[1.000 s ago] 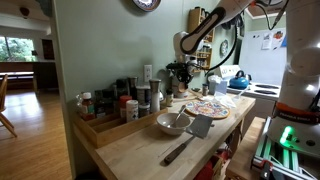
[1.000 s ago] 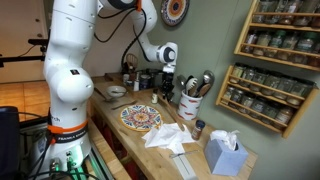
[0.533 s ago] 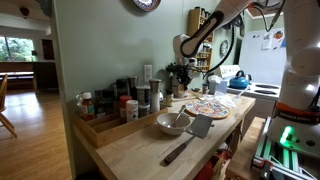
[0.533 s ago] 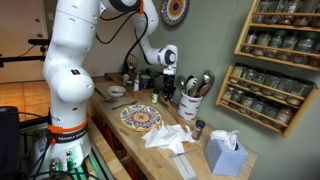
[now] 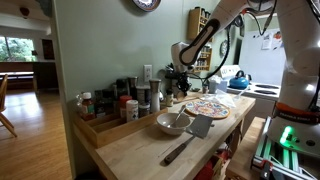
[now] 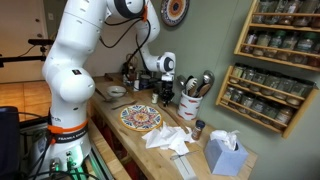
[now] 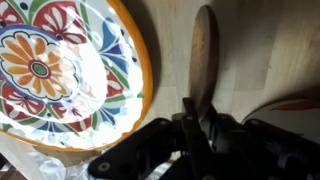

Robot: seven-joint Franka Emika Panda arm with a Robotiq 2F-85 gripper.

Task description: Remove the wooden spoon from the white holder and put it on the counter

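My gripper is shut on the handle of the wooden spoon. The spoon's bowl hangs just over the wooden counter, beside the colourful painted plate. In an exterior view the gripper is low over the counter between the plate and the white holder, which holds other utensils. In an exterior view the gripper hangs behind the plate. The spoon is small in both exterior views.
A bowl and a spatula lie on the near counter, beside a tray of spice jars. Crumpled napkins and a tissue box sit past the plate. Spice racks hang on the wall.
The gripper has moved lower towards the counter, with the spoon in it.
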